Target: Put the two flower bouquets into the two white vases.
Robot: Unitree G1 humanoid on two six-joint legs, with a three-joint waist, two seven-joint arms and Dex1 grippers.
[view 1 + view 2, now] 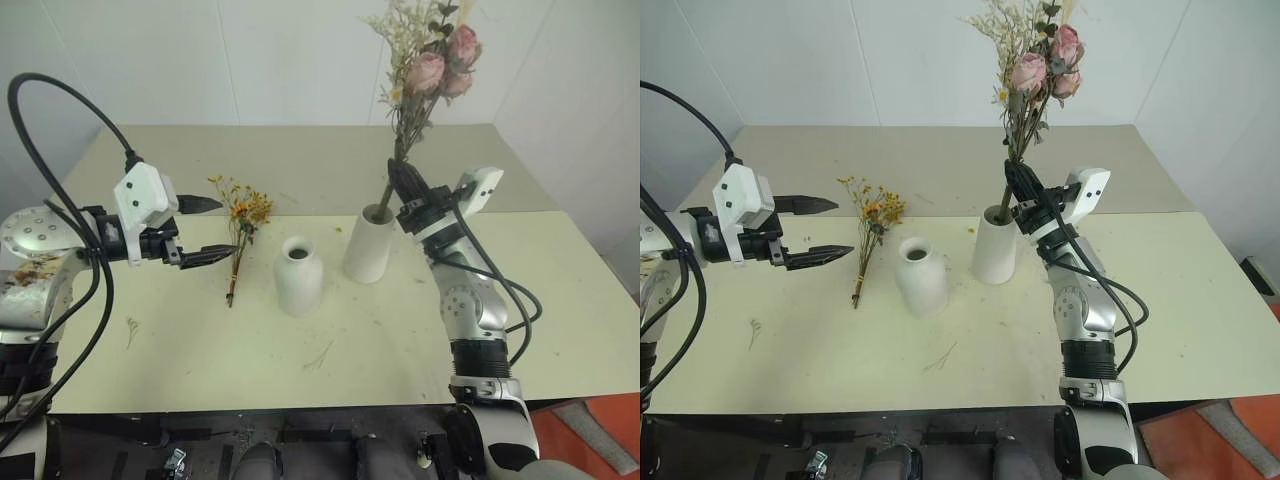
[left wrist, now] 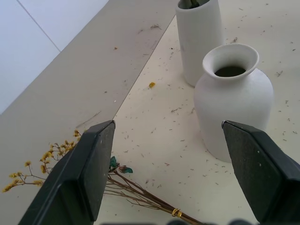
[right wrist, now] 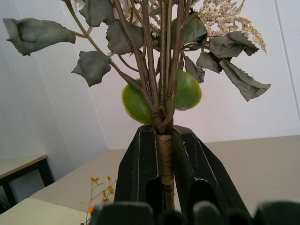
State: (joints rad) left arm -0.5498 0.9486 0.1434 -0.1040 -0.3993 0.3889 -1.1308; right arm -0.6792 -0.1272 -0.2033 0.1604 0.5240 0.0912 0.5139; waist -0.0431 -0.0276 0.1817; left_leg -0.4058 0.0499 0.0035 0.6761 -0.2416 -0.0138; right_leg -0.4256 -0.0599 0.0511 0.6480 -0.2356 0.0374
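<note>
Two white vases [image 1: 299, 275] [image 1: 369, 245], two bouquets: right pincer [image 1: 404, 181] pinches the rose bunch [image 1: 430, 70]; left pincer [image 1: 205, 230] spread.

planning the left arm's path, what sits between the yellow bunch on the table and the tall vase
The short vase stands between the yellow bunch and the tall vase, seen in both eye views.

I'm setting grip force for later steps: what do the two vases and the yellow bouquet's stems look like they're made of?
Short vase and tall vase: likely ceramic, matte white, no glare, thick rounded rims. Yellow bouquet: seemingly dried plant matter, with thin brown wiry stems bound by a gold tie; it could be artificial.
</note>
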